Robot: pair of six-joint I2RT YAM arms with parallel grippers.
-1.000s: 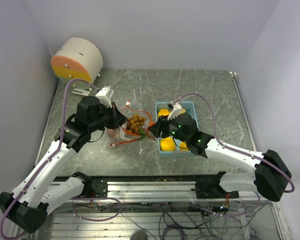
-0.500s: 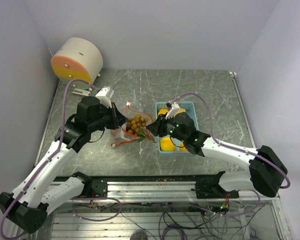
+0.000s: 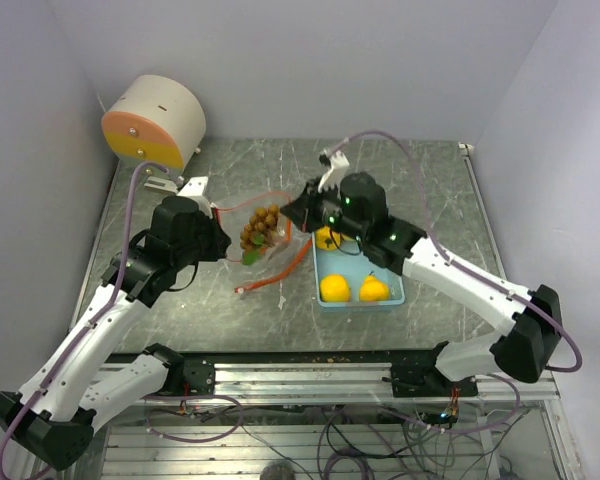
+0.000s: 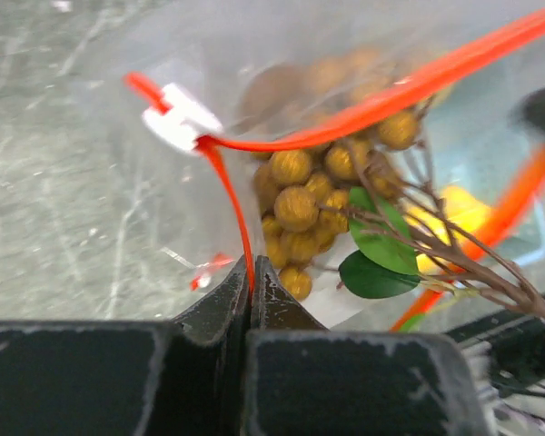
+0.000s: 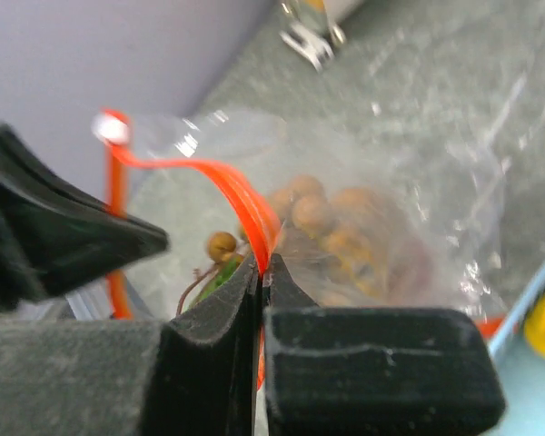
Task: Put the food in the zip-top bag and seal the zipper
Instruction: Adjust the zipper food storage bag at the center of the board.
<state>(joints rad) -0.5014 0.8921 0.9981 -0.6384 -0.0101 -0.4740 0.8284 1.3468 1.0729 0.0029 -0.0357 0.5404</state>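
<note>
grey marbled table; clear orange-zippered bag holds leafy brown balls

— What did the arms look like?
— The left arm and right arm had white links and black joint housings, and a purple cable looped along each.
— And the fingers?
— The fingers were matte black wedges. Small green lights glowed on the right arm.
</note>
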